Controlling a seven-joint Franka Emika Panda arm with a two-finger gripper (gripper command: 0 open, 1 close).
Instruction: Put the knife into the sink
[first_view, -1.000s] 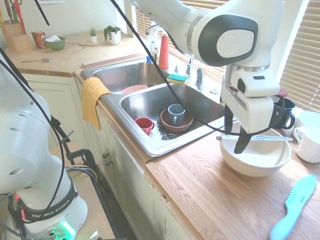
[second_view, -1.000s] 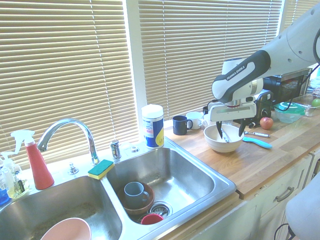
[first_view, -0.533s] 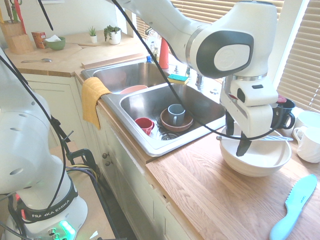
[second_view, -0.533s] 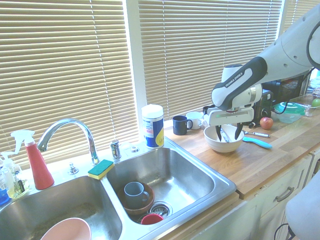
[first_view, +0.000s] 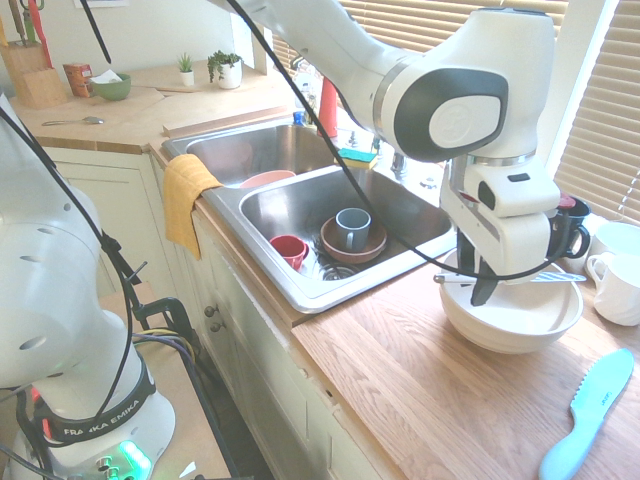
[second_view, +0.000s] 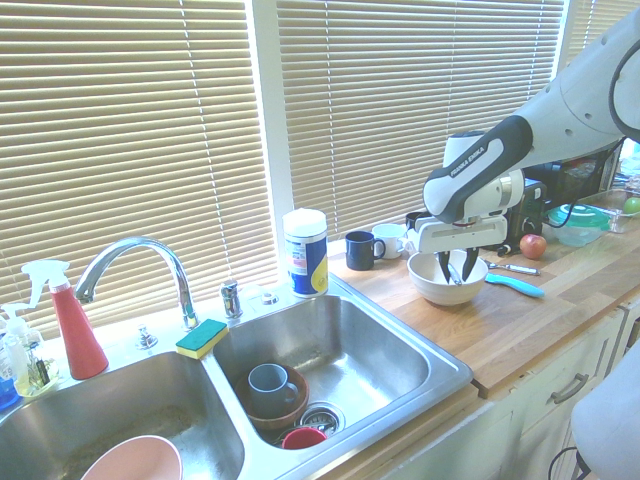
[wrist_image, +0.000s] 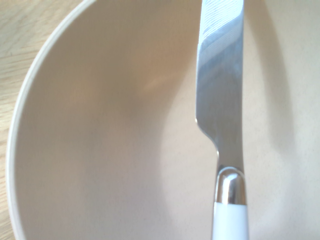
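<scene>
The gripper (first_view: 477, 283) narrows around the knife (first_view: 530, 277) lying across the bowl (first_view: 520, 322); the sink (first_view: 300, 205) waits, nothing moved yet.

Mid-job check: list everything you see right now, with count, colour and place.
knife: 1, silvery, across the white bowl's rim
white bowl: 1, on the wooden counter
sink: 1, steel, double basin
grey cup: 1, in a brown bowl, near basin
red cup: 1, near basin
plastic knife: 1, light blue, counter
dark mug: 1, by window
sponge: 1, yellow-green, sink ledge
gripper: 1, fingers astride the knife
</scene>
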